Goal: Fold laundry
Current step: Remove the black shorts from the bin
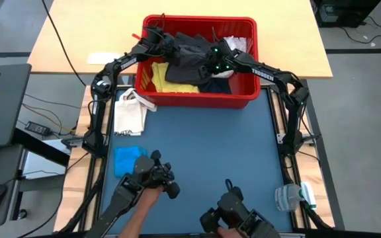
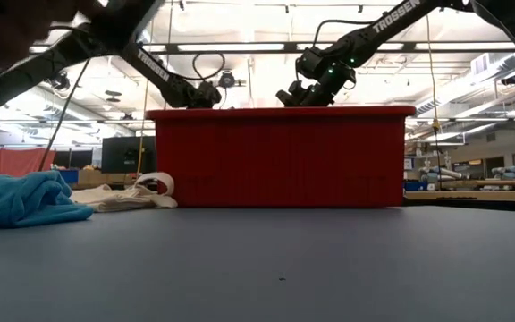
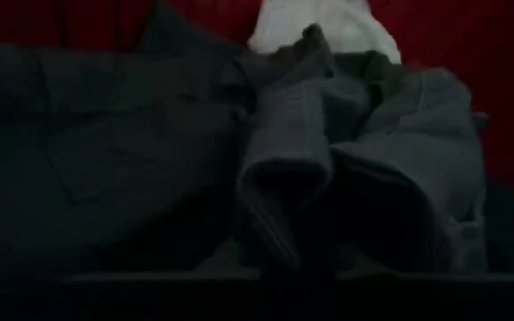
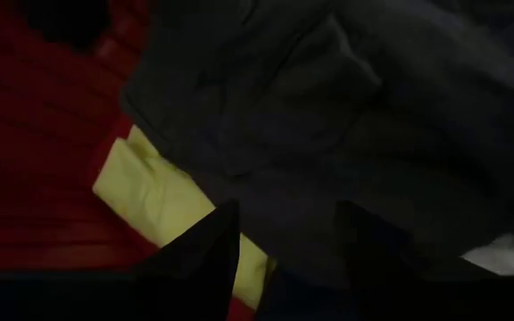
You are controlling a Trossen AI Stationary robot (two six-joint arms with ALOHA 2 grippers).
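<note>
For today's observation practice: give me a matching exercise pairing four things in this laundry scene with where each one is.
Things:
1. bright blue garment
2. yellow garment
3. cream tote bag
4. left gripper

Places:
A. inside the red bin
B. on the mat just outside the bin's left corner
C. over the bin's back left, on the dark grey garment
D. near the mat's left edge

Pairs: 1-D, 2-A, 3-B, 4-C

From table height I see the red bin [image 2: 280, 156] standing broad on my blue table [image 2: 284, 268]. Both my arms reach down over its rim, my left gripper [image 2: 206, 93] and right gripper [image 2: 298, 94] dipping behind the wall. Beside the bin lies a cream tote bag [image 2: 137, 192], and near it a bright blue garment [image 2: 21, 199].
</note>
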